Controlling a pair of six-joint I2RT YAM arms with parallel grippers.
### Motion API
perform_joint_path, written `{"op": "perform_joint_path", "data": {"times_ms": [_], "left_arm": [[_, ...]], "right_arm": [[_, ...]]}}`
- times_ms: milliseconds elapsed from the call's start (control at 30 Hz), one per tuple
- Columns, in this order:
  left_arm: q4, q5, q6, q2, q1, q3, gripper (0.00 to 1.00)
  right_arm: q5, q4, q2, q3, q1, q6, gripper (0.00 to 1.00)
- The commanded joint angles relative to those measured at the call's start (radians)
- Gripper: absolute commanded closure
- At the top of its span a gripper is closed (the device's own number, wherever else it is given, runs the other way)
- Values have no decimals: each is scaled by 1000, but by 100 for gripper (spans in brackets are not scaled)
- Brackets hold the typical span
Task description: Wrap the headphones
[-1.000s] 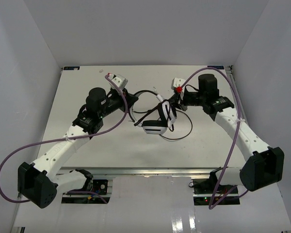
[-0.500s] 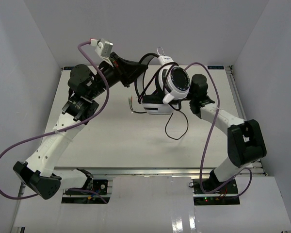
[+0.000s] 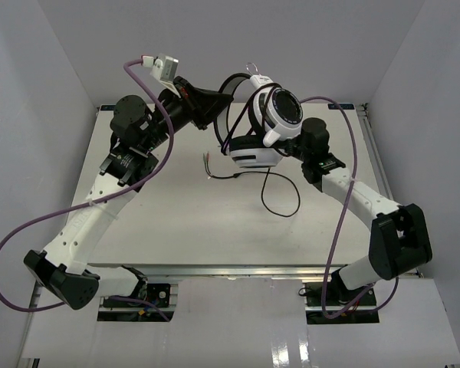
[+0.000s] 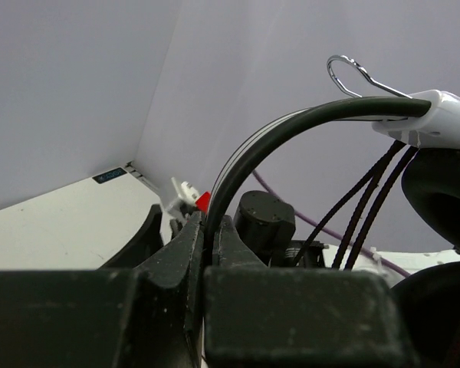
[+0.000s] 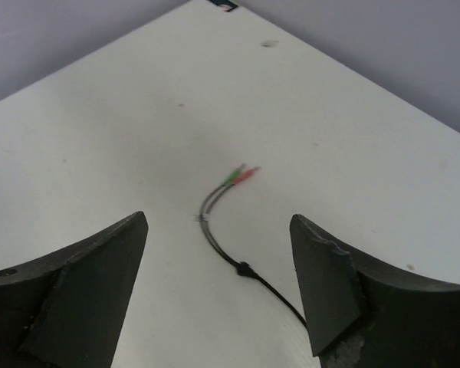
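1. The white over-ear headphones [image 3: 282,115] with black pads are held raised above the white table [image 3: 169,222].
2. Their black headband [image 4: 291,126] is clenched by the left gripper [image 4: 209,226]; the right gripper [image 5: 218,222] is seen spread, grasping nothing.
3. The dark label [image 4: 109,175] at the table's edge cannot be read.

White, matte table [image 3: 176,222], lightly scuffed, with a small dark speck [image 5: 270,43] towards the far edge. Lying on it, a thin black cable [image 5: 222,249] bearing a little black bead [image 5: 244,268] and splitting into two short leads. At their ends, side by side on the surface, two small plugs [image 5: 241,175], one green and one red. Nearer the right side, a loose loop of the same cable.
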Motion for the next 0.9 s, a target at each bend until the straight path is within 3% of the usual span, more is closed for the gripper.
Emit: {"op": "perform_joint_path", "data": {"times_ms": [0, 133, 267, 333, 400, 533, 600, 633, 700, 767, 867], "left_arm": [[10, -63, -6, -72, -3, 2, 100], [-21, -96, 10, -99, -3, -9, 100], [-43, -135, 27, -116, -3, -7, 100], [-76, -164, 30, -120, -3, -5, 100], [-81, -174, 32, -122, -3, -6, 100], [-81, -169, 24, -119, -3, -5, 100], [-82, -166, 20, -118, -3, -1, 100], [-83, -166, 17, -118, -3, 1, 100], [-84, -170, 13, -120, -3, 3, 100], [-86, -181, 13, -123, -3, 4, 100], [-89, -201, 9, -129, -3, 3, 100]], "right_arm": [[109, -110, -95, -51, -125, -143, 11], [-297, -207, -163, -91, -255, -368, 8], [-639, -786, -199, -33, -252, -1004, 9], [-649, -1055, -242, -60, -252, -1453, 8], [-625, -1127, -296, -120, -249, -1673, 6], [-614, -1261, -292, -102, -177, -1697, 3], [-600, -1213, -300, -123, -113, -1558, 4], [-565, -1073, -323, -166, -72, -1397, 5], [-479, -625, -403, -317, 8, -1061, 5], [-431, -475, -403, -384, 56, -834, 6], [-428, -277, -361, -405, 79, -669, 9]]}}
